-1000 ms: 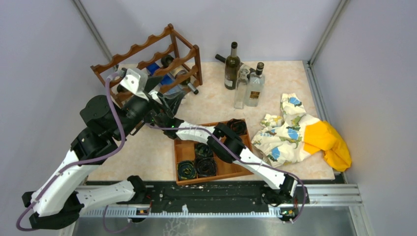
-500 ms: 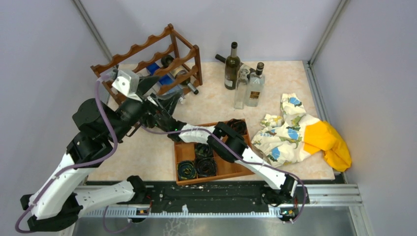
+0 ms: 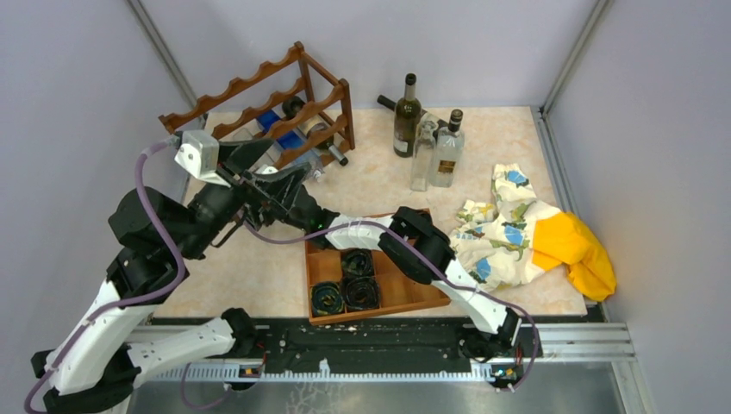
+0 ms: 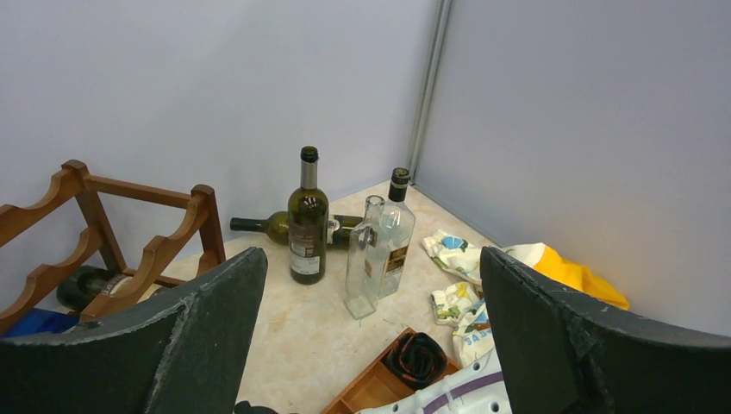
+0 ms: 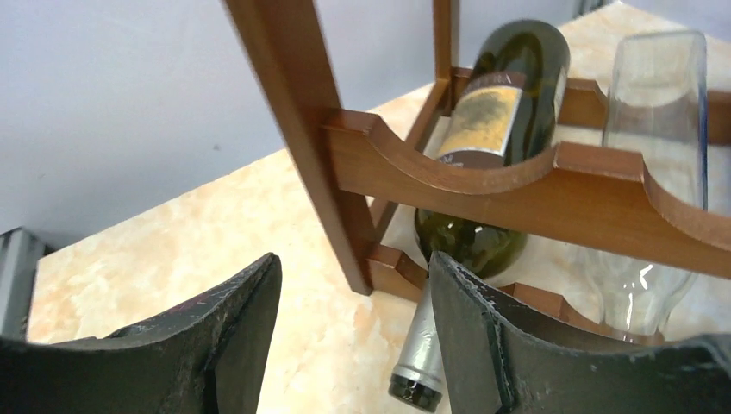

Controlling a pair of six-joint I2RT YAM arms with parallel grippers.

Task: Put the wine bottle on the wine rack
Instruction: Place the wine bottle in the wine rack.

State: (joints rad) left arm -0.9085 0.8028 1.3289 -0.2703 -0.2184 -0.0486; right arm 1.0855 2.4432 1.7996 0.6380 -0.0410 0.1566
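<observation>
The wine bottle [image 5: 496, 112] is lying low in the wine rack [image 5: 552, 185], its neck sticking out toward the right gripper [image 5: 353, 267], whose jaws are standing half open, holding nothing. The left gripper [image 4: 371, 259] is gaping wide, empty. Jaws catching that neck could be dragging the bottle out

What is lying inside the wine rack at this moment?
A green bottle and a clear bottle lie on the rack's rails; something blue shows lower down. From above, the left arm covers the rack's near part.
</observation>
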